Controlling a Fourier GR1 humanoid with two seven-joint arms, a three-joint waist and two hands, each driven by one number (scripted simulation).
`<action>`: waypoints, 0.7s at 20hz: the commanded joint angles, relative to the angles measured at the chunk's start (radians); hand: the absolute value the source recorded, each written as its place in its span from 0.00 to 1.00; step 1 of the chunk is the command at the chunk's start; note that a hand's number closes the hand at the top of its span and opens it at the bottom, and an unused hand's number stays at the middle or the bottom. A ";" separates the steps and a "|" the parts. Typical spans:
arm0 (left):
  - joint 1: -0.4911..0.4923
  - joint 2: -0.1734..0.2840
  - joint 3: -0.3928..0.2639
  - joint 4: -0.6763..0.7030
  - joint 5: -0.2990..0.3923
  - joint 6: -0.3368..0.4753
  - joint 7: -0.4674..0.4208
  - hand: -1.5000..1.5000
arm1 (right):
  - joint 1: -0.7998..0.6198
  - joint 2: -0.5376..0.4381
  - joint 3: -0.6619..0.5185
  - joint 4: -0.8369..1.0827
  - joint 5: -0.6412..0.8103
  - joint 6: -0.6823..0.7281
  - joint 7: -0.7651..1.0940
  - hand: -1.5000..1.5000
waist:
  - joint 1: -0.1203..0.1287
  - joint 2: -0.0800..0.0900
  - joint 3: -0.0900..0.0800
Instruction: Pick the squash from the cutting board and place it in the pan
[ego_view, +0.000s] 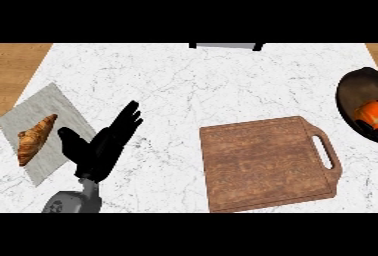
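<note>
My left hand (100, 147) rests near the left of the marble desk (192, 85), fingers straight and spread wide, holding nothing. To its right lies the wooden cutting board (266, 162), bare. Left of my hand, a croissant (35, 139) sits on a grey cloth (63, 107). Farther right, the squash (367, 114) lies in the dark pan (353, 92)

No legible text, labels, brands, numbers or signs appear in the head view. The cutting board (267, 162) shows wood grain only (no stamp or logo), and the marble counter (192, 85) shows veining only.
</note>
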 joint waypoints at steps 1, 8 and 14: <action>-0.032 -0.020 -0.011 0.022 0.003 -0.009 -0.004 0.50 | -0.081 -0.027 -0.023 0.097 0.011 -0.014 -0.049 1.00 | 0.009 0.009 0.002; -0.053 -0.022 -0.017 0.025 -0.015 -0.006 -0.008 0.50 | -0.107 -0.033 0.084 0.190 0.155 -0.123 0.097 0.00 | 0.050 0.027 0.001; -0.051 -0.042 -0.048 0.050 -0.041 -0.001 -0.016 0.50 | -0.155 0.002 0.111 0.246 0.187 -0.054 0.107 0.00 | 0.044 0.027 0.005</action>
